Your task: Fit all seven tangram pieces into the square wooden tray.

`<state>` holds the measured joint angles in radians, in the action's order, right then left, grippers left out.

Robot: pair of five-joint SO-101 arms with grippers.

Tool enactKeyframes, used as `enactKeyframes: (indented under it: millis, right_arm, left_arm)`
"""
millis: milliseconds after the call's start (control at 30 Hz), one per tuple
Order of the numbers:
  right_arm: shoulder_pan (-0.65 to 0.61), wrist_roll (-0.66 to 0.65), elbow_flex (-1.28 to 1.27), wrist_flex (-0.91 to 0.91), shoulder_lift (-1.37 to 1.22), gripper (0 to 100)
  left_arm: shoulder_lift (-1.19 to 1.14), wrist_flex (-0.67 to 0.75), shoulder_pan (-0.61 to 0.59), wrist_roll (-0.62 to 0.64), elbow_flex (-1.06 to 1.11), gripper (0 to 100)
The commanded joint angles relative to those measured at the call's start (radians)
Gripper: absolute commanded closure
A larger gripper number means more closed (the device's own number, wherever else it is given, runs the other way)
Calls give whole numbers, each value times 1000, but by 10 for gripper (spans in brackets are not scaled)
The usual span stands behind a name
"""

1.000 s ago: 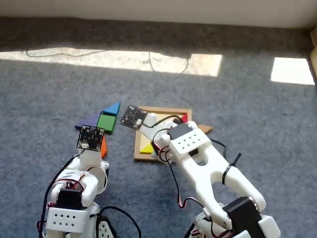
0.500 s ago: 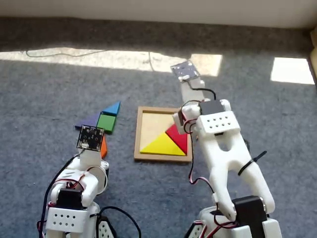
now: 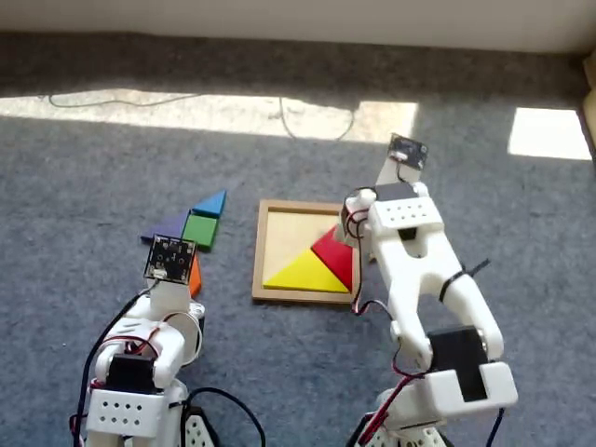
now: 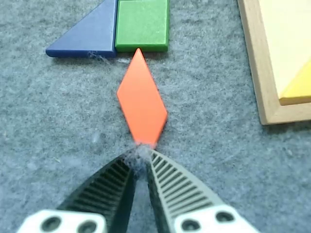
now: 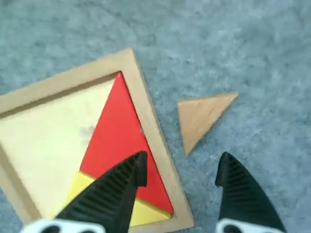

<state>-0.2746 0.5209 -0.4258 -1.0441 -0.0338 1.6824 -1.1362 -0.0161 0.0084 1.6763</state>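
The square wooden tray [image 3: 262, 251] lies mid-carpet and holds a yellow triangle [image 3: 303, 273] and a red triangle [image 3: 337, 253]. In the right wrist view my right gripper [image 5: 183, 162] is open above the tray's rim [image 5: 150, 126], with a tan triangle [image 5: 199, 121] on the carpet just outside it. My left gripper [image 4: 141, 155] is shut, its tips at the near corner of an orange parallelogram [image 4: 142, 104]. Beyond the orange piece lie a green square [image 4: 142, 24] and a navy triangle [image 4: 92, 36]. A light blue triangle [image 3: 212, 202] sits behind the green square [image 3: 199, 229].
Grey carpet covers the floor, with sunlit patches [image 3: 233, 114] and a thin cable [image 3: 140, 99] at the back. Four loose pieces cluster left of the tray. The right arm [image 3: 419, 270] stands along the tray's right side.
The right arm swung from over the tray out to the back, then pulled in over the tray's right edge, uncovering the yellow and red triangles. The left arm stayed still.
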Motion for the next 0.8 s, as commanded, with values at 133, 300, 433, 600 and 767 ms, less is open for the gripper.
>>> enactKeyframes:
  millis: [133,300,433,600,767]
  right_arm:
    - [10,129,151,15,-93,774]
    - [10,224,154,15,-93,774]
    - [35,281,154,15,-93,774]
    - [97,321,156,22,-97,774]
    - [96,322,156,45,-99,774]
  left_arm:
    - [10,-5,-12,-6,28,988]
    - [10,-5,-12,-6,28,988]
    - [10,-5,-12,-6,28,988]
    - [10,-5,-12,-6,28,988]
    - [10,-5,-12,-6,28,988]
